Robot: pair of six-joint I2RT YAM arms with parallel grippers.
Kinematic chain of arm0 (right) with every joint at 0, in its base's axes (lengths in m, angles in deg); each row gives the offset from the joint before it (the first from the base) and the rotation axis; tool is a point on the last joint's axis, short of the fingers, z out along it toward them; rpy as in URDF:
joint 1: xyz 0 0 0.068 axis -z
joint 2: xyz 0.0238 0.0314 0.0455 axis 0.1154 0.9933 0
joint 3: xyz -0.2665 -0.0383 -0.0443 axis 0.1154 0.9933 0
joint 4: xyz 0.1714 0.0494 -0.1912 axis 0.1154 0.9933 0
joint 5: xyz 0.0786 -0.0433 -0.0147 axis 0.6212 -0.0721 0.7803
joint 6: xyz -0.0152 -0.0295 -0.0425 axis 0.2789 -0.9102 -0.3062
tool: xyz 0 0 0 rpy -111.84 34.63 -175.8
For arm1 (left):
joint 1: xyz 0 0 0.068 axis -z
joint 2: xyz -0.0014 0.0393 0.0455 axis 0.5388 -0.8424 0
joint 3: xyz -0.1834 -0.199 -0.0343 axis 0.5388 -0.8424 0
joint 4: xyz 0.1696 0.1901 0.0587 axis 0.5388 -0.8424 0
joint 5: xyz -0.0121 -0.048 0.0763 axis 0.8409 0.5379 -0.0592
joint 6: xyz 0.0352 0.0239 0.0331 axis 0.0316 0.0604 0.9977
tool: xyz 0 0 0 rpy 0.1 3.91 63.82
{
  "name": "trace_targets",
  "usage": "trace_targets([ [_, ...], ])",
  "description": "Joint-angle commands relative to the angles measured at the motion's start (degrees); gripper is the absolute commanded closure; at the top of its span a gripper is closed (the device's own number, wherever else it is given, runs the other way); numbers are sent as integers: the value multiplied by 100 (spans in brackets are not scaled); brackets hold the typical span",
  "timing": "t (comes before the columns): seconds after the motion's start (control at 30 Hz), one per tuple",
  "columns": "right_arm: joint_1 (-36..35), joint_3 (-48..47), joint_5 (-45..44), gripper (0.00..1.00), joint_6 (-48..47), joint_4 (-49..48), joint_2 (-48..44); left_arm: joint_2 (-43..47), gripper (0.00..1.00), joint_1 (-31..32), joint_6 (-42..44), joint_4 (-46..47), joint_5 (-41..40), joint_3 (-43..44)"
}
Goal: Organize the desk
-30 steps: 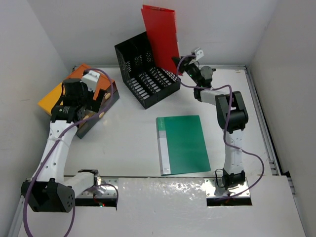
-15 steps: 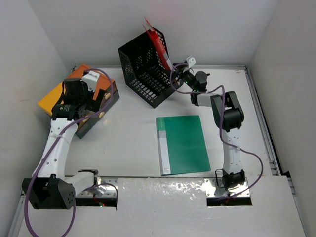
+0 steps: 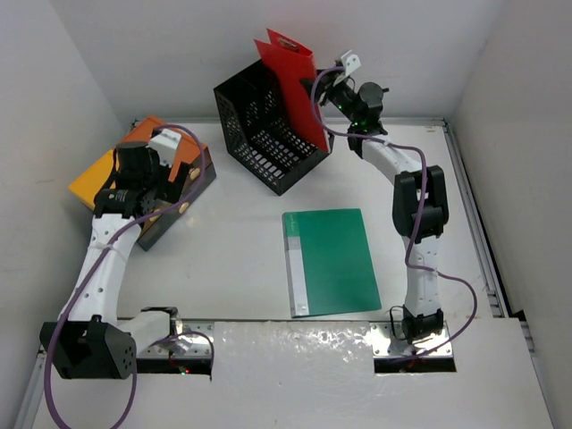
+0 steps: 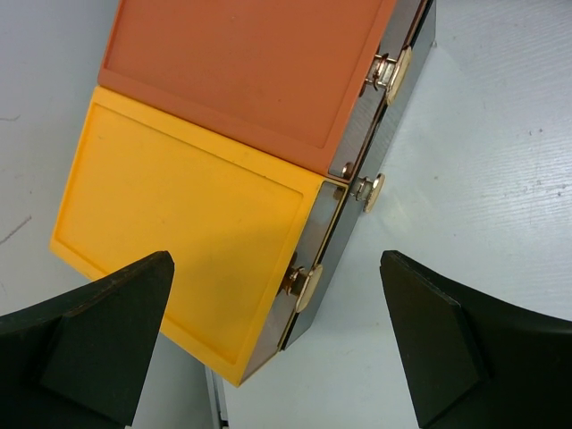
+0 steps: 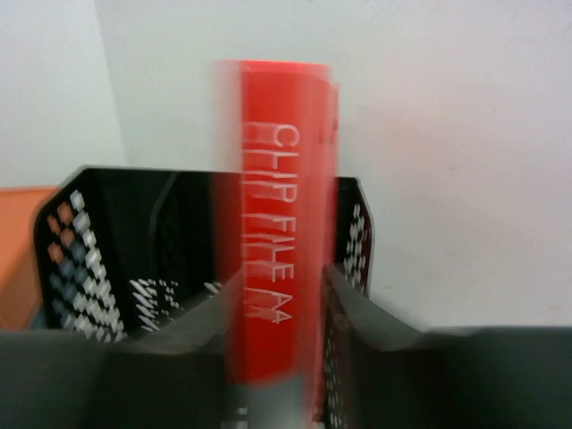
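Above the desk, the right pincer pinches a red folder lettered "CLIP FILE A4"; the left pincer gapes.

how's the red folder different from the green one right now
Pose: the red folder stands on end, leaning, at the black mesh rack, while the green folder lies flat on the desk.
Hold: the right gripper clamps the red folder, while nothing touches the green folder.
Colour: one is red, the other green.
Both look like thin plastic file folders.
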Motion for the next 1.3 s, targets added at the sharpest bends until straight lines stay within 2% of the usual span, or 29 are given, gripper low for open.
trace_targets([
  [0.0,-77,-290,-57,73,145,315,157,159,0,-70,42,244,59,-27],
  [0.1,-94,-537,-14,100,215,289,245,168,0,-70,51,235,76,-36],
  [0.23,-94,-458,66,100,391,-263,87,194,0,-70,95,235,103,-71],
  [0.3,-103,-327,-4,100,453,-904,25,194,0,-70,95,227,138,-71],
  [0.5,-86,-519,-40,100,321,-1626,16,176,0,-70,138,183,173,-45],
  [0.83,64,-722,426,100,541,-2716,894,150,0,-70,226,130,138,-18],
  [1.03,161,-555,505,100,830,-3322,1343,97,0,-70,235,77,164,-19],
  [1.27,231,306,786,100,1068,-3613,1309,141,1,-70,226,-11,182,-1],
])
